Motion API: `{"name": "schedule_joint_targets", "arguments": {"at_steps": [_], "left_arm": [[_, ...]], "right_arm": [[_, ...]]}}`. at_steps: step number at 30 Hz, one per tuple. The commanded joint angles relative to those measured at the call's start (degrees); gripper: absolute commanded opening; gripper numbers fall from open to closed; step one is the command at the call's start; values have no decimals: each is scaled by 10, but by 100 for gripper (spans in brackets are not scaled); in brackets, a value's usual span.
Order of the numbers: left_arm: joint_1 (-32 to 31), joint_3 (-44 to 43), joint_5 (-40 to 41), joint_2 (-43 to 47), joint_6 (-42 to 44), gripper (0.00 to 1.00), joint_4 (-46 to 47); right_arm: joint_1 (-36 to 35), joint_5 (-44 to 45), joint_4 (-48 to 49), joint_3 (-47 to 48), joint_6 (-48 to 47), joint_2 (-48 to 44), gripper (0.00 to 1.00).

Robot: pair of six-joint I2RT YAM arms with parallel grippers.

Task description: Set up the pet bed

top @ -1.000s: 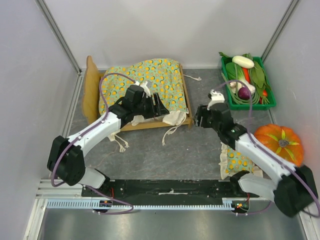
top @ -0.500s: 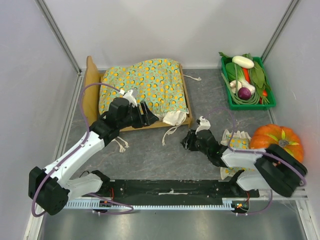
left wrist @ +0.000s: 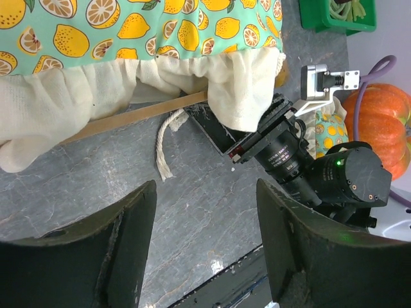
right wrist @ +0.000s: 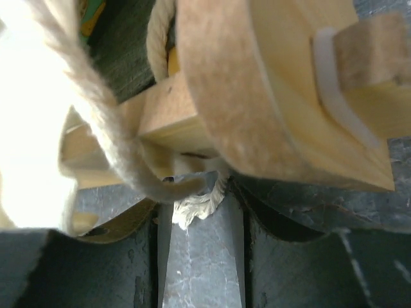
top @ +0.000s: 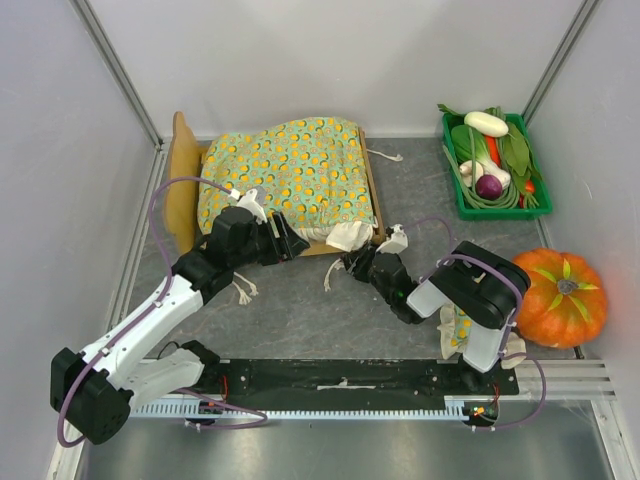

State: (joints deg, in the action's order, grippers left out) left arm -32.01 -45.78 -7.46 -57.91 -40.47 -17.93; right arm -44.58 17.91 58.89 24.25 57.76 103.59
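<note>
On the counter point(top: 300, 310), back left: bed point(top: 181, 185) standing close to the rear wall, well apart from the arm bases.
Bed axis: running left to right across the top view, pointing its headboard left and its foot end right toward the green tray point(top: 500, 214); slanting slightly along the near rail.
Blanket point(top: 290, 170): lying over the whole frame, spilling a cream ruffle point(left wrist: 96, 83) over the near rail; looking mostly smooth rather than bunched.
Left hand point(top: 288, 243): hovering just beside the near rail, spreading its fingers wide and gripping nothing; seemingly waiting within reach of the ruffle, ready for tugging or steadying.
Right hand point(top: 350, 263): reaching low at the near foot corner, just beside the hanging ruffle; framing a frayed cord point(right wrist: 192, 206) between its fingers in the wrist view; not showing clearly whether pinching that cord or merely straddling it.
Reason for the pairing, as a guess: working the same near edge from both ends, steadying at one and tidying at the other.
Risk: snagging the cord and dragging the light frame askew.
</note>
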Motion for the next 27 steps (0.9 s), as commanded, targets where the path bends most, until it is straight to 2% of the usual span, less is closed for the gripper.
{"name": "schedule_joint_targets", "arguments": {"at_steps": [1, 3, 4, 6, 7, 8, 10, 13, 18, 19, 20, 21, 24, 27], "left_arm": [[-2, -1, 12, 9, -8, 68, 0], [-2, -1, 11, 7, -8, 68, -1], [-2, -1, 11, 6, -8, 68, -3], [-2, 0, 15, 7, -6, 68, -3], [-2, 1, 15, 6, -6, 68, -4], [-2, 1, 17, 7, -6, 68, -6], [-2, 0, 18, 9, -4, 67, -9], [-2, 0, 19, 10, -3, 67, -11], [-2, -5, 22, 8, 3, 67, -14], [-2, -6, 22, 4, 5, 67, -15], [-2, -7, 22, 3, 5, 67, -15], [-2, -7, 21, 1, 6, 67, -12], [-2, -11, 18, -8, 7, 67, -11], [-2, -15, 11, -13, 9, 67, -11]], "right_arm": [[-6, 77, -70, 23, 13, 34, 44], [-9, 85, -85, 28, 8, 42, 40], [-9, 85, -82, 26, 3, 42, 31], [-10, 83, -74, 24, -9, 44, 24], [-10, 77, -66, 22, -21, 45, 9], [-10, 64, -53, 19, -29, 42, 4], [-10, 47, -41, 11, -54, 29, 0], [-17, 18, -58, -3, -93, -20, 0], [-31, -25, -191, -16, -129, -136, 0], [-31, -28, -211, -15, -139, -165, 1], [-33, -23, -269, -13, -139, -177, 6], [-37, -16, -296, -4, -138, -189, 23], [-39, -4, -346, 1, -153, -225, 41], [-39, 5, -374, 6, -166, -246, 44]]}}
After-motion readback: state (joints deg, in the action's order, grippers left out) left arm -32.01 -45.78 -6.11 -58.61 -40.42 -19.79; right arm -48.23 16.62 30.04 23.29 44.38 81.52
